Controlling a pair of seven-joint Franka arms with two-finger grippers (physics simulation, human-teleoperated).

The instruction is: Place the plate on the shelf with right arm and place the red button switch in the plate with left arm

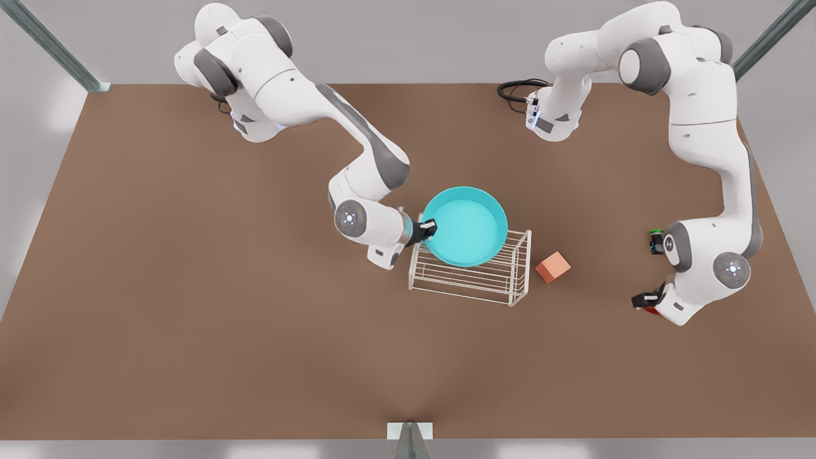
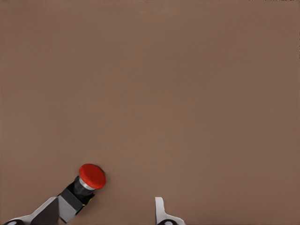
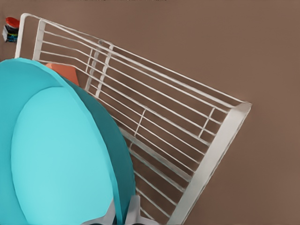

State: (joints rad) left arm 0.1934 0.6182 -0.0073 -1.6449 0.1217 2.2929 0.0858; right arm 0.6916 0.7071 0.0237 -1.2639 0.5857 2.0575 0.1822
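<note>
Now plate above rack, switch awaiting pickup.
Right gripper (image 1: 428, 227) pinches the turquoise plate (image 1: 465, 226) by its rim over the wire shelf (image 1: 472, 274); left gripper (image 2: 110, 211), jaws spread, brackets the red button switch (image 2: 83, 185) on the table.

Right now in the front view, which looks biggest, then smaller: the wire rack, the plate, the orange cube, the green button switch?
1. White wire rack and turquoise plate: alike, and the plate sits nearer the camera, so unranked.
2. Orange cube.
3. Green button switch, smallest.
</note>
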